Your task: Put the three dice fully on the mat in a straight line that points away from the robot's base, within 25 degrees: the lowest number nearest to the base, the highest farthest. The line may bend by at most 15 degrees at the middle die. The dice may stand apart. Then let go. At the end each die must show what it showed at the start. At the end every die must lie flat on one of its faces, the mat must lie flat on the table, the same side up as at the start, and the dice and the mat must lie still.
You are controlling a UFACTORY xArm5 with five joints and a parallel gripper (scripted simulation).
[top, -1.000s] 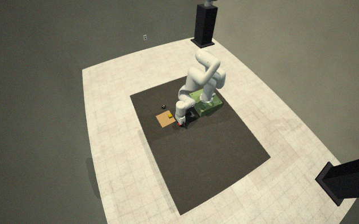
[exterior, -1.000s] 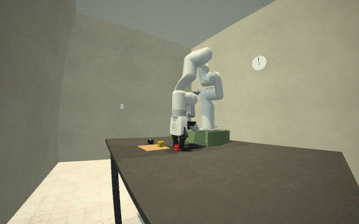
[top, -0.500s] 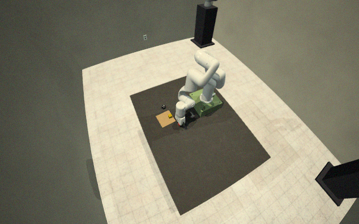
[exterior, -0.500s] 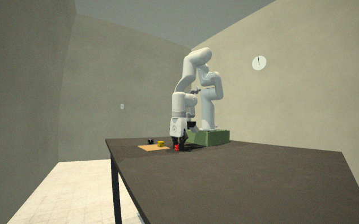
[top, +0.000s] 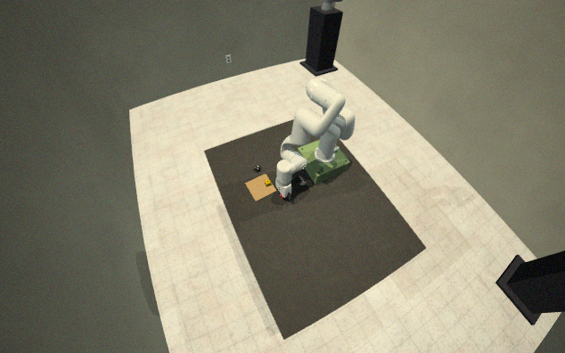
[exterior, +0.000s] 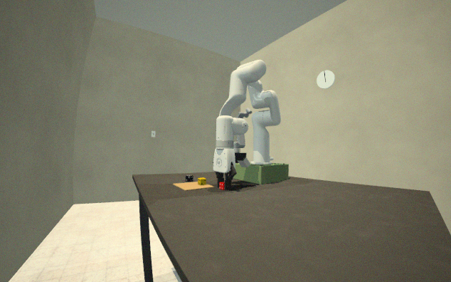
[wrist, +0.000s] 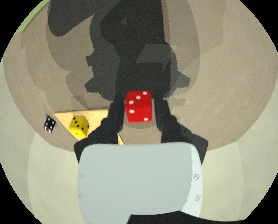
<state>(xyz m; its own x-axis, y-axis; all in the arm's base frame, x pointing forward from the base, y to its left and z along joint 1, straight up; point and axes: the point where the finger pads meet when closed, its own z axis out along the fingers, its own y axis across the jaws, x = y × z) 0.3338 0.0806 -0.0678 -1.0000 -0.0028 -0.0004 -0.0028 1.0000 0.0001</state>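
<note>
- Red die (wrist: 139, 107) sits dead centre in my wrist view, on the dark table (exterior: 295, 228) and off the mat, with one dark finger (wrist: 111, 121) at its 9 o'clock and the other at its 3 o'clock.
- Fingers of the gripper (exterior: 224, 183) stand about half spread, straddling the die rather than pinching it. I judge nothing is gripped yet.
- A cube has no long axis to line up, so what counts is that its flat sides face the pads squarely. They look roughly square from here, though I can't rule out a small skew.
- From the top camera, the tan mat (top: 256, 191) lies just beside the gripper at about 9 o'clock, so once I close, the carry should be short.
- Yellow die (top: 267, 182) is already on the mat, near the corner closest to the green base (top: 331, 168).
- Black die (top: 257, 168) rests on the table beyond the mat, at about 11 o'clock from it, well apart from the fingers.
- Pips are clear to see in my wrist view, but I can't yet say which slot the red one takes.
</note>
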